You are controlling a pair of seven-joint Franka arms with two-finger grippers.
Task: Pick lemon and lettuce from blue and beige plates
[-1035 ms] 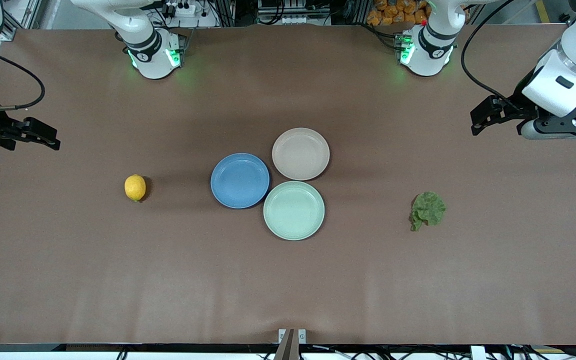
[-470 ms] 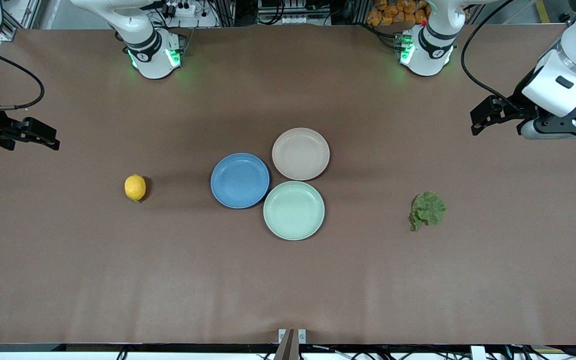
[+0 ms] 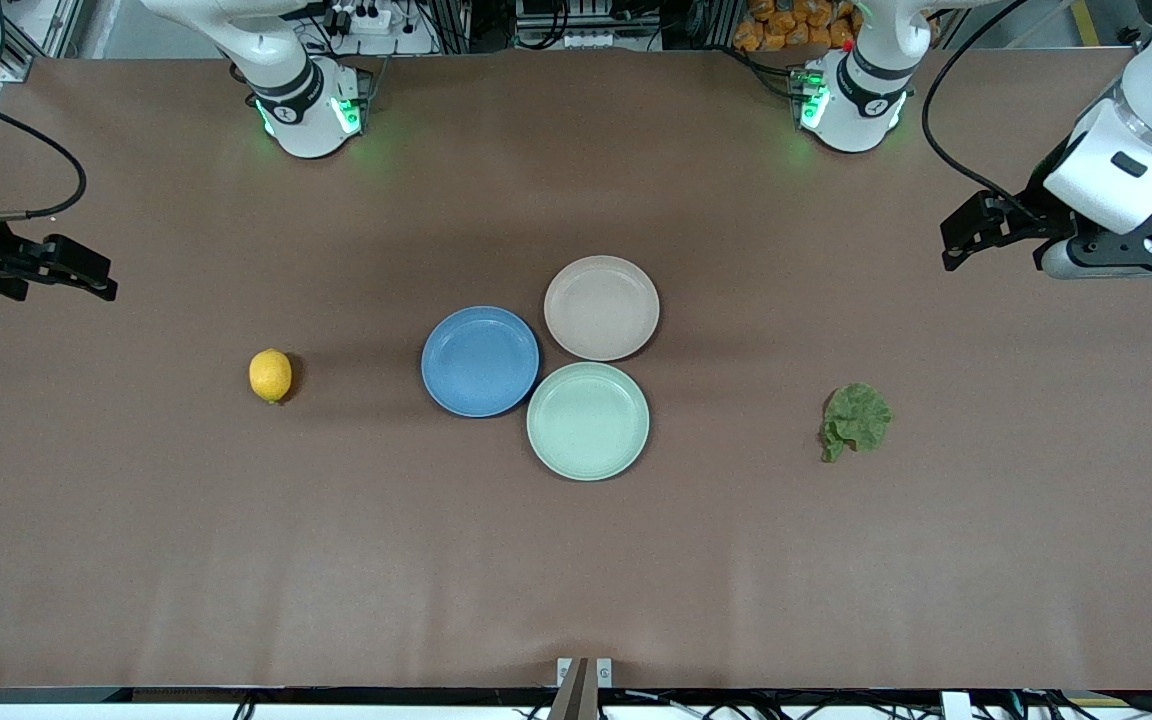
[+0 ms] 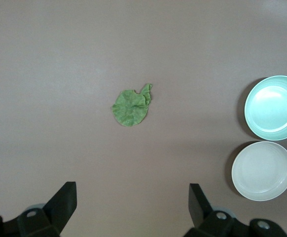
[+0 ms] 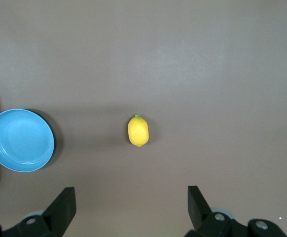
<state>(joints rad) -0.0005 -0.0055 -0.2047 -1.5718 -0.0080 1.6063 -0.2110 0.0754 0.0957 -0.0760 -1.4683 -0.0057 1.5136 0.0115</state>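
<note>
Front view: the lemon lies on the bare table at nine o'clock from the blue plate, toward the right arm's end. The lettuce leaf lies at about four o'clock from the beige plate, toward the left arm's end. All three plates, the green plate included, are empty, so by my reading the picking is done and both arms are parked high.

Left wrist view: the left gripper hangs wide open over bare table near the lettuce leaf.

Right wrist view: the right gripper hangs wide open near the lemon.

No further grasp seems called for.
</note>
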